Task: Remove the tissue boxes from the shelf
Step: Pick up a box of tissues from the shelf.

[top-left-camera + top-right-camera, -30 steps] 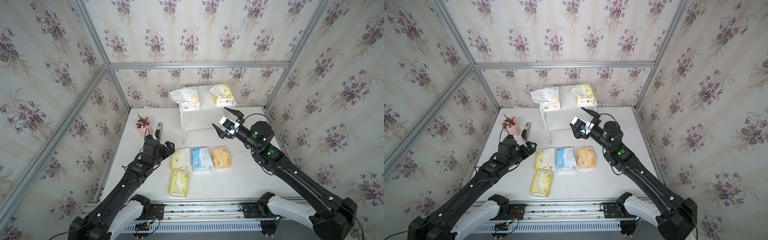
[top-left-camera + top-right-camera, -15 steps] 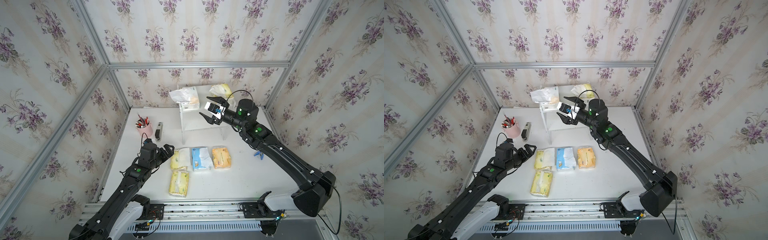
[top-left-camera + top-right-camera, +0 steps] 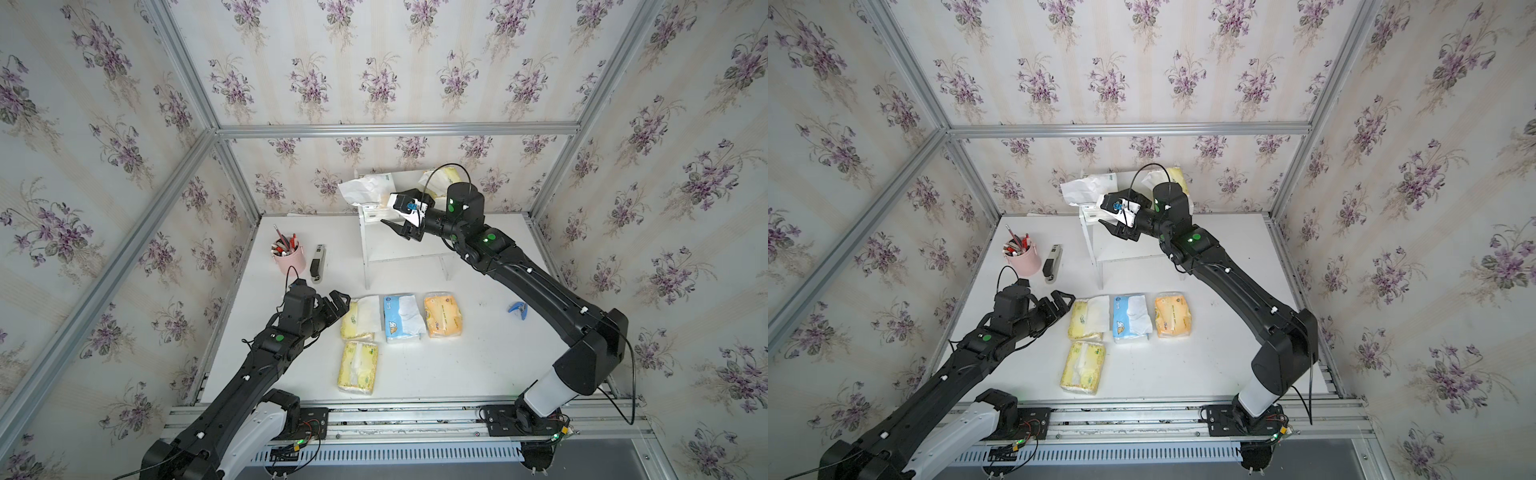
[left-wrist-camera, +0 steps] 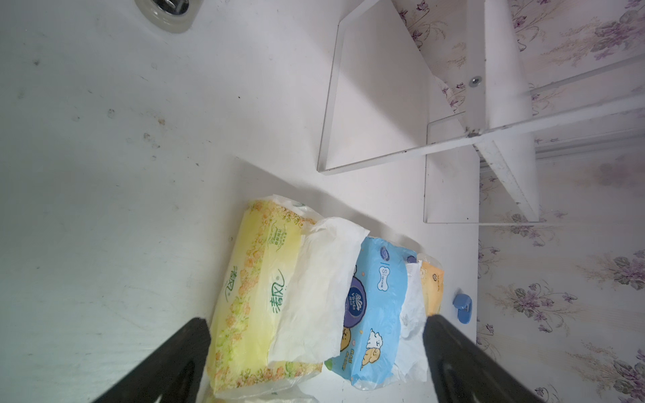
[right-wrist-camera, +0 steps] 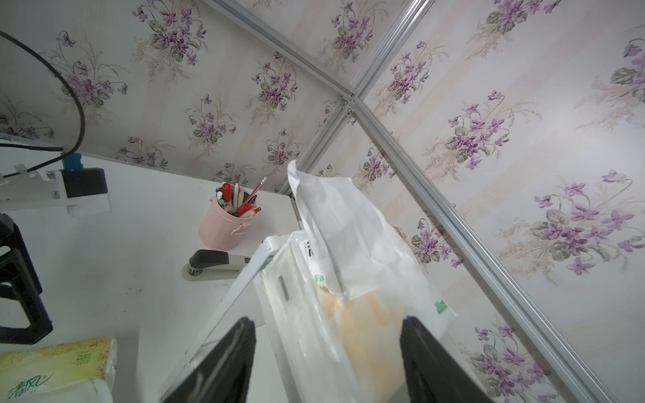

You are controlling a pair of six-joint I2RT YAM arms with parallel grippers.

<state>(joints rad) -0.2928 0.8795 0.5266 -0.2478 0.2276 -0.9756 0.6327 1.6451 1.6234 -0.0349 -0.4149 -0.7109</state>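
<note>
One hand (image 5: 328,338), right, astride white pack (image 5: 349,244)

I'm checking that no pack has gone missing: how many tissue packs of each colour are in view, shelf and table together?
Pale yellow packs: 3
Blue-and-white pack: 1
Orange pack: 1
White pack: 1
Total: 6

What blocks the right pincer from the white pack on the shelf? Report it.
Nothing visible. The right pincer has its jaws apart on either side of the white tissue pack atop the shelf; nothing lies between.
</note>
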